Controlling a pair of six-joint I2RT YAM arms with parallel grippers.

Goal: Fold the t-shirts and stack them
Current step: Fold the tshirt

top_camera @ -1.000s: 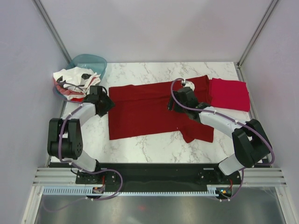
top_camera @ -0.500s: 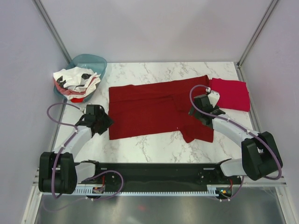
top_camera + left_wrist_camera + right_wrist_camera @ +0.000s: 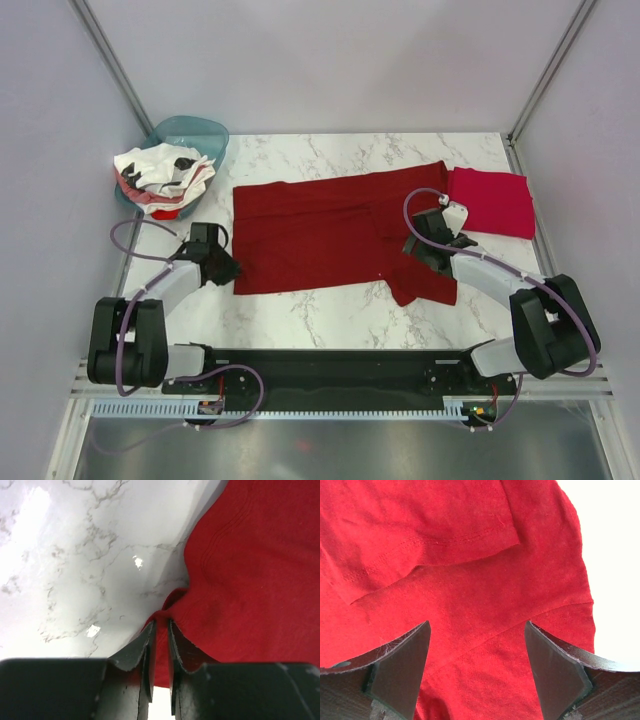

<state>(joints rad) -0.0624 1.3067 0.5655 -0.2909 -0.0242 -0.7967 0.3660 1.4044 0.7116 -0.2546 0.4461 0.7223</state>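
Observation:
The dark maroon t-shirt [image 3: 320, 235] lies spread flat across the middle of the marble table [image 3: 330, 315]. My left gripper [image 3: 230, 268] is at its near left corner. In the left wrist view the gripper [image 3: 161, 625] is shut on a pinch of the shirt's edge [image 3: 250, 570]. My right gripper [image 3: 413, 250] sits over the shirt's right part, by the sleeve. In the right wrist view it [image 3: 477, 630] is open and empty just above the cloth [image 3: 445, 530]. A folded crimson-pink t-shirt [image 3: 490, 200] lies at the far right. White t-shirts with black and red marks [image 3: 160, 172] are heaped at the far left.
A teal translucent basin [image 3: 195, 133] stands at the far left corner under the white heap. Grey walls with metal posts close in the left, back and right sides. The black base rail [image 3: 330, 375] runs along the near edge.
My left gripper has come down from the middle of the shirt's left edge to its near left corner and closed on the edge. My right gripper has moved from the shirt's middle to its right part.

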